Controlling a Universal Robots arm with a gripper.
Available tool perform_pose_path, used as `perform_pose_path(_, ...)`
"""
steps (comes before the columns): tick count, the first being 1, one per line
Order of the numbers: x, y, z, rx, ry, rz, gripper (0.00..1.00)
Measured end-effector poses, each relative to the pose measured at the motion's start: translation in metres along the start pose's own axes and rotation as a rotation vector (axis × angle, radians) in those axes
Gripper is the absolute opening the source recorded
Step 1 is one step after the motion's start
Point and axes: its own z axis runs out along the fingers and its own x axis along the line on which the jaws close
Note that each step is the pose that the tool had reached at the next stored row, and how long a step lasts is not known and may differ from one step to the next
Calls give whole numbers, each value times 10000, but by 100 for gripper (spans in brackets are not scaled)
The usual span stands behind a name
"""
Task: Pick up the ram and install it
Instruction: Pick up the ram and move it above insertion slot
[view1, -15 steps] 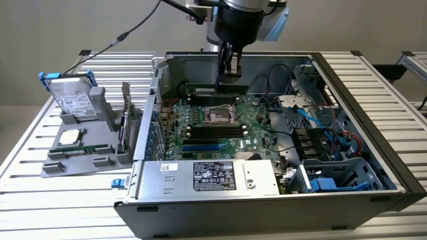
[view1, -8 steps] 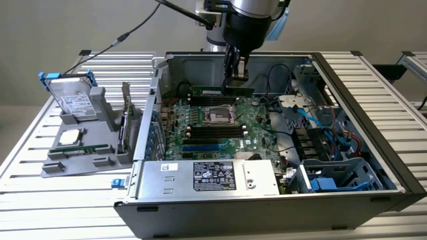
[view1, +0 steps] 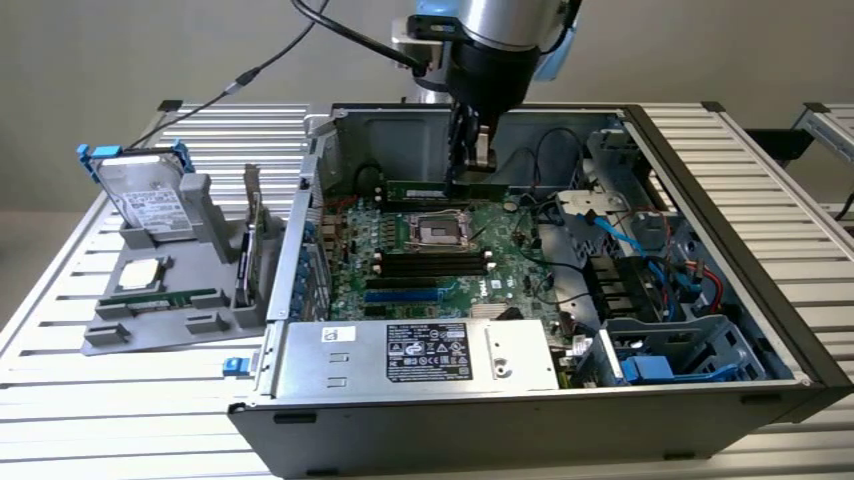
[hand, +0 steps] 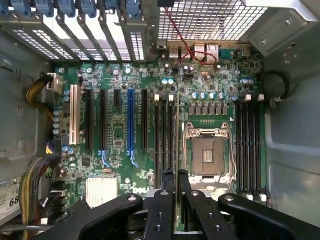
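My gripper (view1: 467, 176) hangs inside the open computer case (view1: 747, 200), shut on the ram (view1: 430, 190). The ram is a long green stick held level, just above the far side of the motherboard (view1: 400, 285). In the wrist view the ram (hand: 177, 125) shows edge-on as a thin strip running out from between my fingers (hand: 167, 182). It lies along the black memory slots (hand: 162, 135) beside the processor socket (hand: 207, 155). I cannot tell whether it touches a slot.
A grey holder (view1: 160, 330) on the exterior view's left carries a hard drive in a blue frame (view1: 140, 190), a square silver chip (view1: 140, 272) and an upright card (view1: 251, 235). The power supply (view1: 441, 352) sits at the case front; cables and drive bays (view1: 667, 350) crowd the right.
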Motion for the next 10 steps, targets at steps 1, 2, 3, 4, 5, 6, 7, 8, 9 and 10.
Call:
perform_pose_path(1,1,6,10,4,10,-22,14)
perform_pose_path(2,1,13,21,7,17,-37,14)
perform_pose_path(3,2,19,32,9,26,-48,14)
perform_pose_path(4,2,25,42,10,44,-60,14)
perform_pose_path(5,3,30,51,10,66,-69,14)
perform_pose_path(6,3,36,61,10,90,-77,14)
perform_pose_path(7,4,42,70,9,116,-84,14)
perform_pose_path(8,4,48,79,9,141,-89,14)
perform_pose_path(9,5,53,90,10,167,-95,14)
perform_pose_path(10,5,58,99,10,196,-101,14)
